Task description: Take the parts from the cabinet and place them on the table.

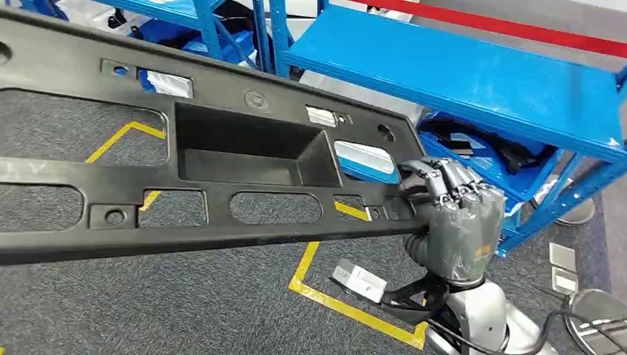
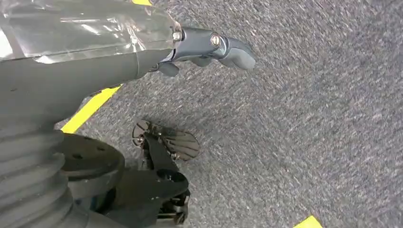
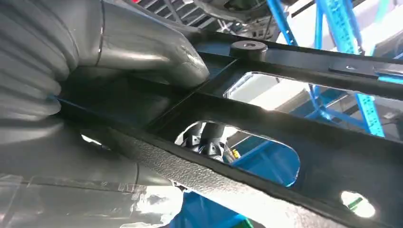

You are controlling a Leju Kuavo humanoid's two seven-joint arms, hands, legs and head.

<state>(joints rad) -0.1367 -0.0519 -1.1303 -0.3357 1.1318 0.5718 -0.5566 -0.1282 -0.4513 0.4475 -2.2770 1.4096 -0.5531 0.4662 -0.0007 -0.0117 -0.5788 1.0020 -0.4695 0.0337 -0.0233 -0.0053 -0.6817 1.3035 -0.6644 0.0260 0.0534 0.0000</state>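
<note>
Black moulded plastic makes up the long part (image 1: pixel 222 177), a flat panel with a deep rectangular pocket in its middle and several cut-out windows along its length. It spans the head view from the left edge to the right hand (image 1: pixel 452 218), held above the floor and sloping slightly across the frame. The right hand grips the panel's right end: its darker fingers (image 1: pixel 444 181) curl over the upper face while the grey palm sits under the edge. In the right wrist view the thick grey thumb (image 3: pixel 157 52) presses flat against the panel's ribbed underside (image 3: pixel 266 118). The silver forearm rises from below, with the wrist bent so that the back of the hand faces the camera.

The left hand (image 2: pixel 209 47) hangs over the grey carpet (image 2: pixel 309 118), holding nothing; one finger points outward, and how the rest lie cannot be told.

Behind the panel stands a blue metal shelving unit (image 1: pixel 458 74), its top shelf bare and dark items lying on a lower level. Yellow tape lines (image 1: pixel 325 296) mark the carpet.
</note>
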